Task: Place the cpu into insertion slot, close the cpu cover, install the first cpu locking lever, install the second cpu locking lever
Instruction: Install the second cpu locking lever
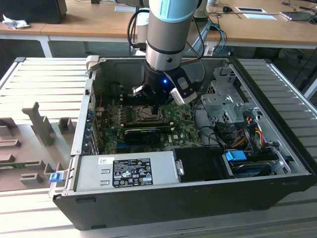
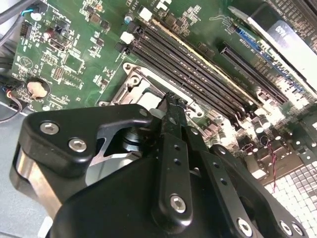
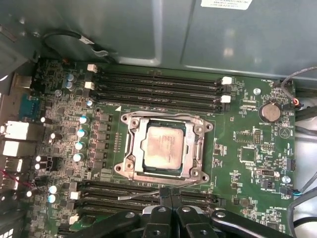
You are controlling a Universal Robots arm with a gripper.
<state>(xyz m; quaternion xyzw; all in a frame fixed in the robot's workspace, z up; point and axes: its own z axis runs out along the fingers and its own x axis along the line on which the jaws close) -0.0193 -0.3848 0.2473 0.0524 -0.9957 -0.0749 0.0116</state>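
The cpu (image 3: 162, 146) sat in the insertion slot (image 3: 130, 144) at frame centre, directly above the gripper (image 3: 170, 214), whose fingers were pressed together.

The chip (image 3: 164, 145), square with a pale grey metal top, lies flat in the socket (image 3: 134, 163) in the middle of the green board. The thin silvery frame plate (image 3: 198, 144) is closed flat around it.

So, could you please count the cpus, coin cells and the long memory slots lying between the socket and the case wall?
cpu: 1
coin cell: 1
memory slots: 4
Total: 6
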